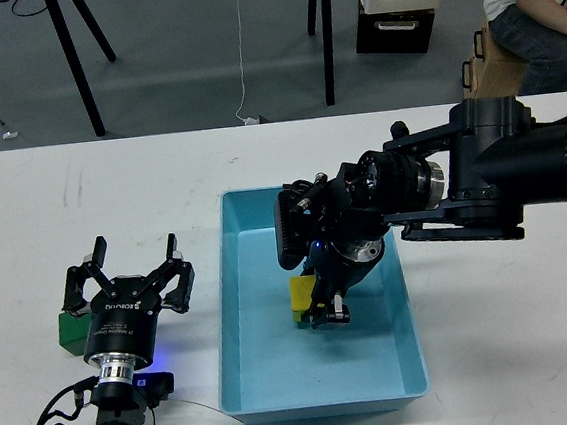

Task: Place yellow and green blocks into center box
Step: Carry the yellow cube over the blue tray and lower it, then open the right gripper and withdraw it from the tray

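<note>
Nearest me, my left gripper (134, 277) hung open beside the green block (73, 331) on the table (498, 353), while my right gripper (330, 310) held the yellow block (302, 296) low inside the center box (249, 377), so I judged releasing gently best.

Two black arms of matte metal and plastic. Left gripper (131, 270): two black fingers on a round body with white lettering, a silver ring beneath, thin black cables looping below. Right gripper (328, 312): bulky black joints, a silver collar, a small blue light.
</note>
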Motion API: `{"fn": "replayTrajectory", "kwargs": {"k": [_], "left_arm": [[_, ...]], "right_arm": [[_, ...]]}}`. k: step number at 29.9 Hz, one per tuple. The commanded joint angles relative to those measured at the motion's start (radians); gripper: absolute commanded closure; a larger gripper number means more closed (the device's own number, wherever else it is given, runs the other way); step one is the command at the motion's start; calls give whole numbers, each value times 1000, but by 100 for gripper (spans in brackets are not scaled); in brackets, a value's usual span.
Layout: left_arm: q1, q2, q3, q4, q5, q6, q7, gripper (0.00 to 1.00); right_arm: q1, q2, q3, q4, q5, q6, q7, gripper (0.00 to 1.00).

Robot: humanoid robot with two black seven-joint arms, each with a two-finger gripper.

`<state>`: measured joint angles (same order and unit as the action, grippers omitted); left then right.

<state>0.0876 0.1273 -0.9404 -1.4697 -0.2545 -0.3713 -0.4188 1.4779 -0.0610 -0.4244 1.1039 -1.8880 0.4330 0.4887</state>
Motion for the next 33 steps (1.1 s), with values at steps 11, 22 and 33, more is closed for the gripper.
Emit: {"fn": "replayTrajectory", "kwargs": {"k": [11, 22, 33], "left_arm": [[-22, 46, 6, 3, 6, 8, 3, 0], [-111, 256, 3, -1, 24, 15, 3, 0], [-201, 377, -161, -17, 3, 52, 12, 0]], "right_arm": [[13, -49, 12, -13, 41, 1, 0, 4], [22, -213, 265, -7, 182, -51, 0, 3], [-132, -191, 795, -4, 362, -100, 0, 3]]}}
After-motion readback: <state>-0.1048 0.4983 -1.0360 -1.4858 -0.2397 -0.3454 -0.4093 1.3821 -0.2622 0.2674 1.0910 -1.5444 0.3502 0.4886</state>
